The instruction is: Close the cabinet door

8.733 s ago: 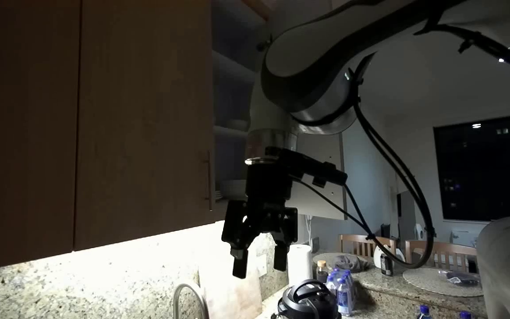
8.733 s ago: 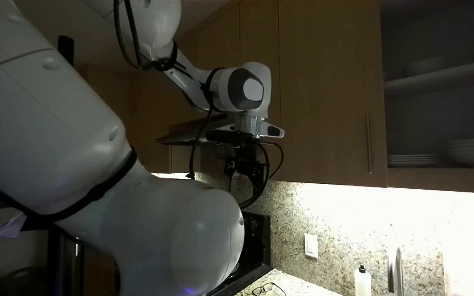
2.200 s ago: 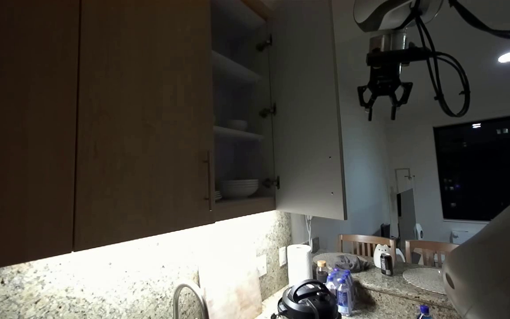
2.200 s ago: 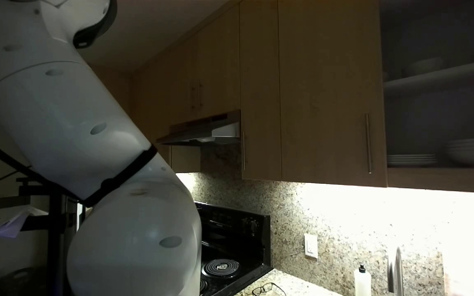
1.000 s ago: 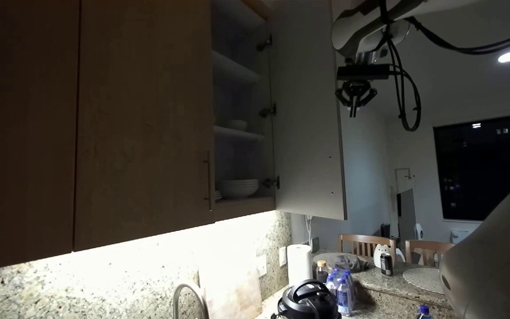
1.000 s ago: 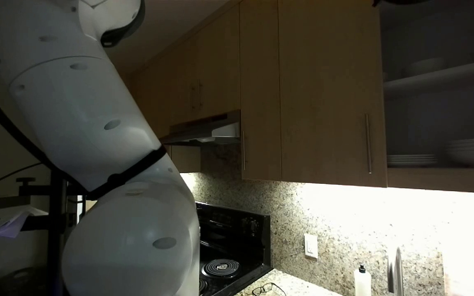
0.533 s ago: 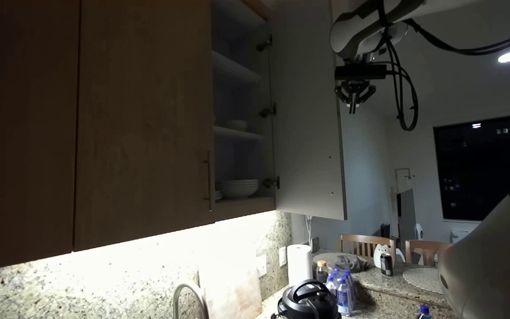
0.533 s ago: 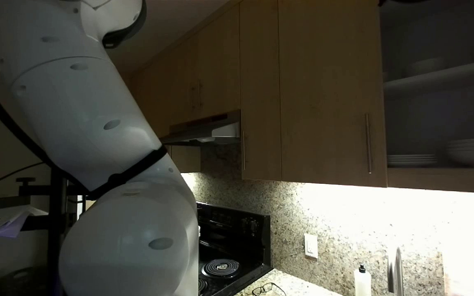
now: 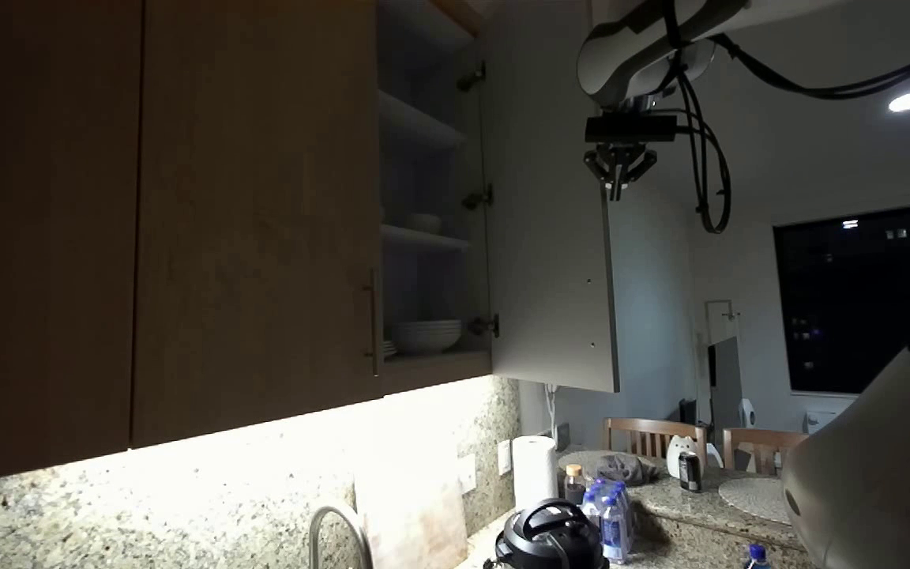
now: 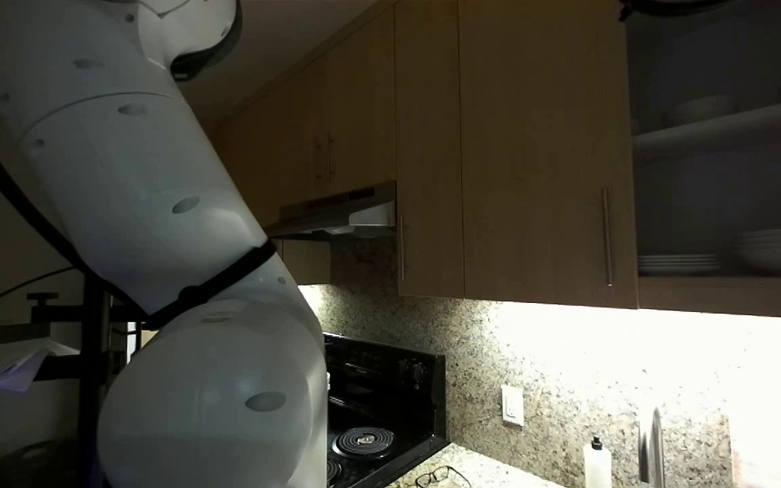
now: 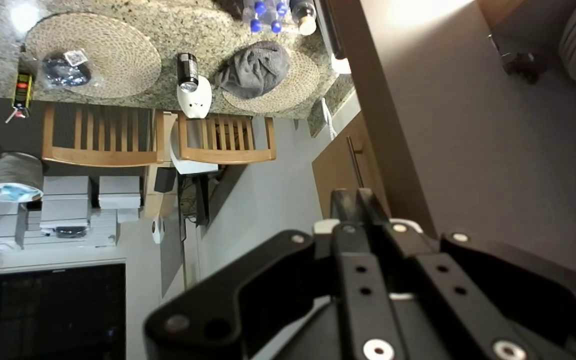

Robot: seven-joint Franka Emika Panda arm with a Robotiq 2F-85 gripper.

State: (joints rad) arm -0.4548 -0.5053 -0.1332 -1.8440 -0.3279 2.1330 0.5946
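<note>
The cabinet door (image 9: 546,269) stands swung wide on its hinges, its pale inner face showing in an exterior view. In the wrist view that inner face (image 11: 478,140) fills the right side, bordered by the door's brown free edge (image 11: 385,115). High up beside that edge is my gripper (image 9: 614,194), pointing down with its fingers together. From the wrist, the gripper (image 11: 353,197) is shut with nothing held, its tips just left of the free edge. Whether they touch the door cannot be told. The door's outer face is hidden.
White bowls (image 9: 427,336) and shelves show inside the cabinet. A neighbouring tan door (image 9: 261,221) with a bar handle is flush beside it. Beyond the free edge appears another tan panel (image 11: 340,165) with a handle. Bottles (image 9: 613,525) and a paper towel roll (image 9: 535,474) stand below.
Earlier my gripper hung open and lower before the cabinet; it has since risen, moved away and shut. Over the last second it shifts slightly left, onto the door's edge in view. The door has stayed still.
</note>
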